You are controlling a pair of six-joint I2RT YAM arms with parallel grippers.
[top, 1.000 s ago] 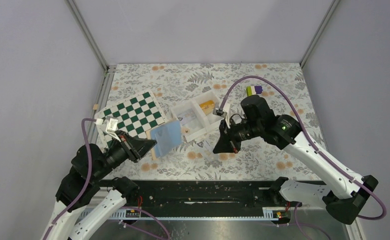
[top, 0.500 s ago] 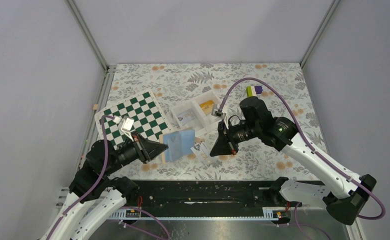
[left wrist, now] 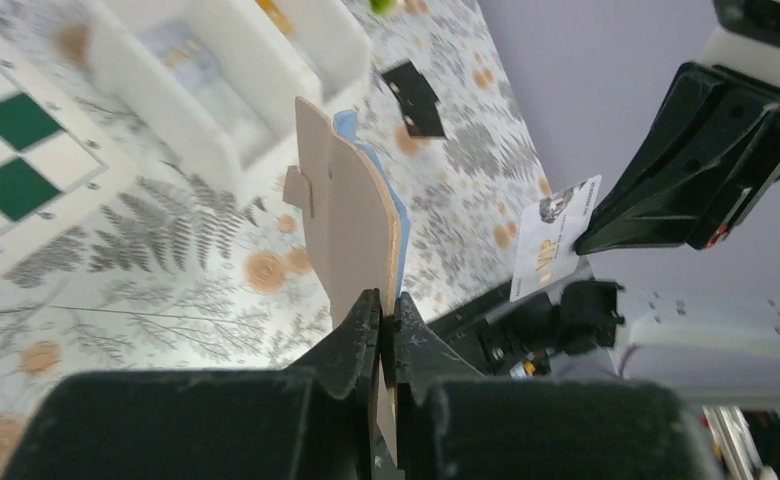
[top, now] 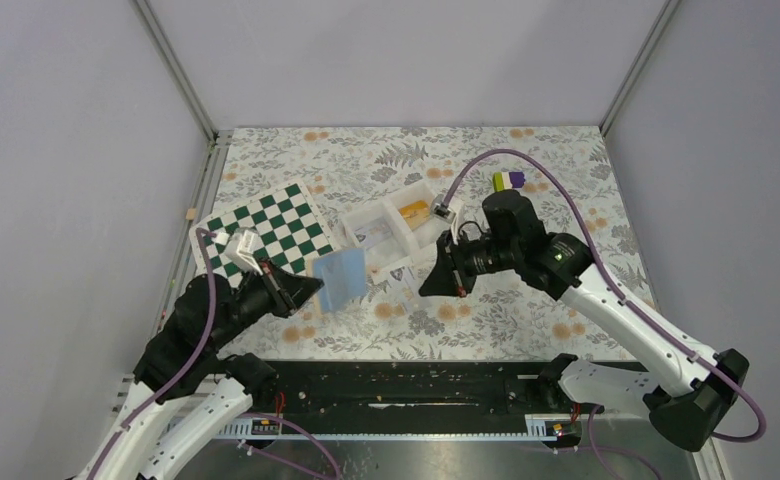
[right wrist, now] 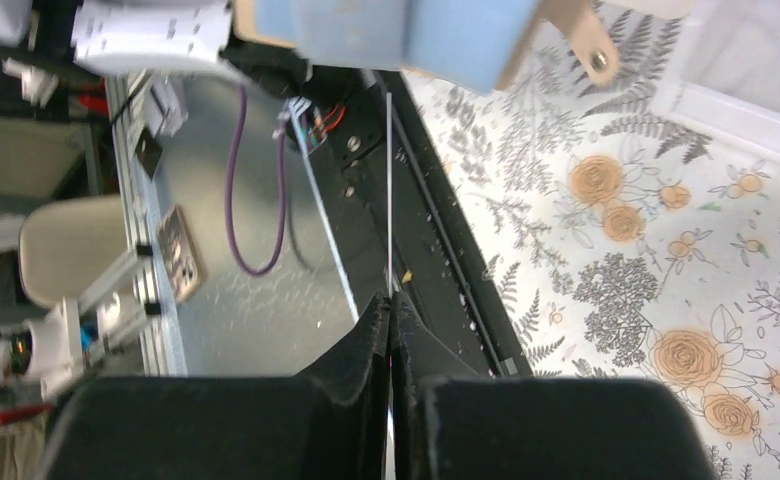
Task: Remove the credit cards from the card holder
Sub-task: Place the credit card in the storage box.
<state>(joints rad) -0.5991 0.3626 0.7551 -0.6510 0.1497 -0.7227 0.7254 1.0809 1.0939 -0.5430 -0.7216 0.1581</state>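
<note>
Two arms worked over the floral worktop (top: 526,170), where a green-and-white chequered board (top: 266,228) lay by the left edge and a white two-compartment tray (top: 396,232) sat near the centre. The left gripper (left wrist: 386,305) was clamped tight on the left edge of the card holder (top: 339,280). It held the holder raised off the worktop, just in front of the tray's near left corner, with the tan back toward the left wrist camera. The right gripper (right wrist: 389,305) was closed on one credit card (left wrist: 556,238), lifted clear to the right of the holder and apart from it. Another pale printed card (top: 374,235) lay in the tray's left compartment. A small purple-and-yellow block (top: 509,181) stood toward the far right corner.
</note>
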